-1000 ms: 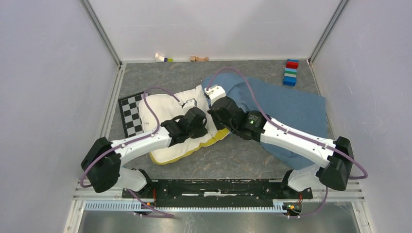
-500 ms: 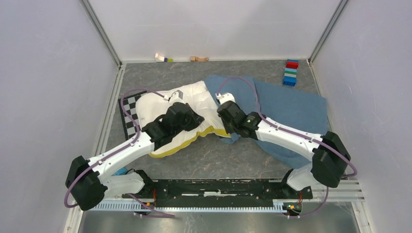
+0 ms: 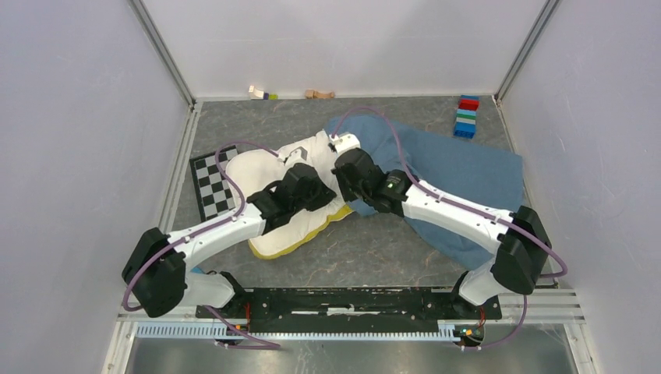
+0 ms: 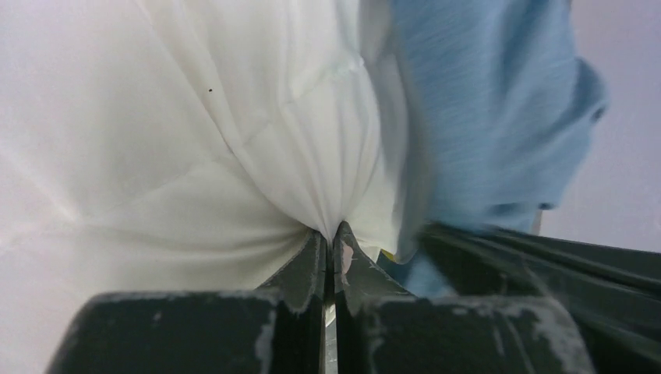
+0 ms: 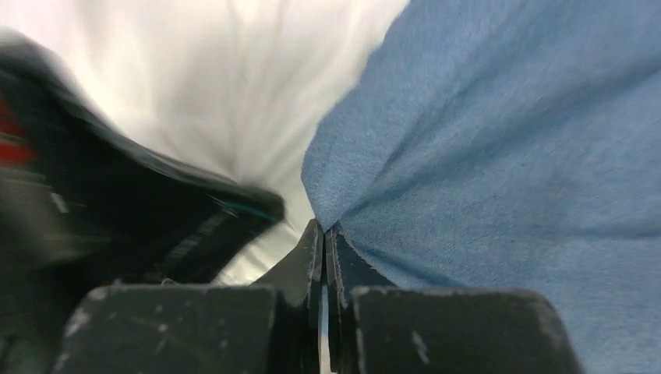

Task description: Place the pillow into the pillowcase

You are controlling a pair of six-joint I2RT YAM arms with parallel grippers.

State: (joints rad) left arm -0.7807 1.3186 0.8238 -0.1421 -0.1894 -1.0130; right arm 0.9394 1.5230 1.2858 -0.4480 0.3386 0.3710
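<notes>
Grey mottled table (image 3: 374,253) carries a cream pillow (image 3: 257,173) left of centre, touching a blue pillowcase (image 3: 468,167) spread to its right. A checkerboard sheet (image 3: 209,185) lies flat near the left edge. A stack of coloured blocks (image 3: 466,117) stands at the far right. A small multicoloured piece (image 3: 262,93) and a tan piece (image 3: 319,94) lie by the far wall.

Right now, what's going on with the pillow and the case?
The left hand is shut on a pinched fold of the white pillow. The right hand is shut on the edge of the blue pillowcase. The two hands sit close together where pillow and pillowcase meet. Nearly all of the pillow shows outside the pillowcase, so it is not yet in.
</notes>
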